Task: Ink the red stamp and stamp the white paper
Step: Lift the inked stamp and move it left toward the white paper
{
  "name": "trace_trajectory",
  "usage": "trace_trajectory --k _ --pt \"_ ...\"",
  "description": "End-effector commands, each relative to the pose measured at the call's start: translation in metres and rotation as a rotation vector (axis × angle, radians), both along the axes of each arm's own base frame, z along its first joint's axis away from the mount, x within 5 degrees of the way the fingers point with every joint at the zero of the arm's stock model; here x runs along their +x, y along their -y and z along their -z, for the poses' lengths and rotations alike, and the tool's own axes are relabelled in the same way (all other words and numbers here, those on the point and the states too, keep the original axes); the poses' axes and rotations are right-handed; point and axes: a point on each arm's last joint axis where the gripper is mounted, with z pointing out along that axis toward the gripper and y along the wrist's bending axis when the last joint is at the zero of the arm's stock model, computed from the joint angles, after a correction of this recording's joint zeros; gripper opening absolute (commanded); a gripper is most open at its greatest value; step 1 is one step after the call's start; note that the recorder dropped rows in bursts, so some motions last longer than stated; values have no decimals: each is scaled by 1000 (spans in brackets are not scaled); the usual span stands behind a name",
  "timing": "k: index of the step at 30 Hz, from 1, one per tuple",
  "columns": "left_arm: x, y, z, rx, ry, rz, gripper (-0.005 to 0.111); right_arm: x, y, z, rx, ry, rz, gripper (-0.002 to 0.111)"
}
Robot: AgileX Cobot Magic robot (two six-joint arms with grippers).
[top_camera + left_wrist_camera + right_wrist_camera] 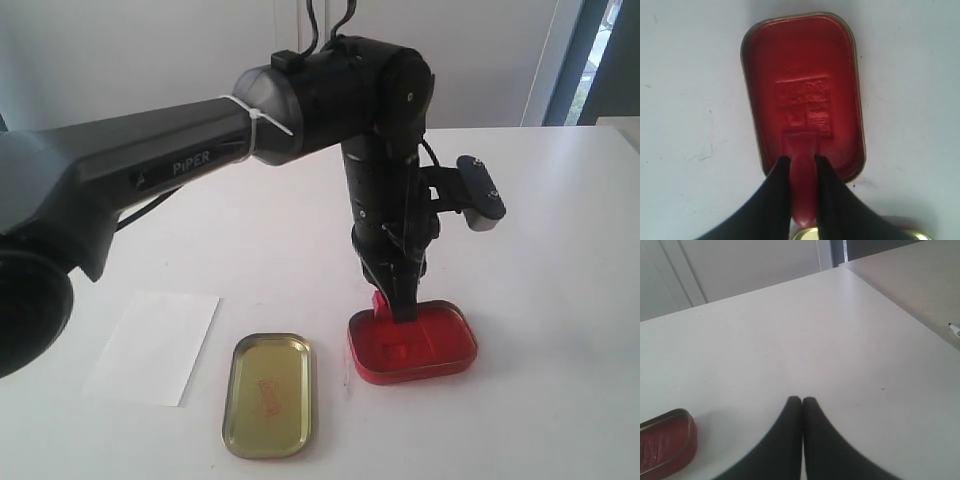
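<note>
My left gripper (400,298) (801,160) points straight down, shut on the handle of the red stamp (802,192) (380,301). The stamp's square base sits at one end of the open red ink tin (415,345) (802,75); whether it touches the ink I cannot tell. A square imprint marks the ink pad just beyond the stamp. The white paper (155,345) lies flat on the table at the left, apart from the gripper. My right gripper (801,399) is shut on nothing over bare table, with the ink tin (665,442) off to one side.
A gold tin lid (268,393) lies open side up between the paper and the ink tin. The white table (540,220) extends behind and to the right. A second table with a pen tip (955,330) shows in the right wrist view.
</note>
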Motion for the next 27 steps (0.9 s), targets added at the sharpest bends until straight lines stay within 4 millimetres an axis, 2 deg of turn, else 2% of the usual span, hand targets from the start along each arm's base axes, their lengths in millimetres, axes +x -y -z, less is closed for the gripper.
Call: trace_trajectory --k 1,11,27 --pt "-1 -14 -13 22 -50 -21 0 0 0 0 -1 7 5 0" --pt "19 -39 -26 -11 -96 -180 0 0 0 0 -1 7 5 0" --pt "13 -98 -42 -34 -72 -331 0 0 0 0 -1 7 5 0"
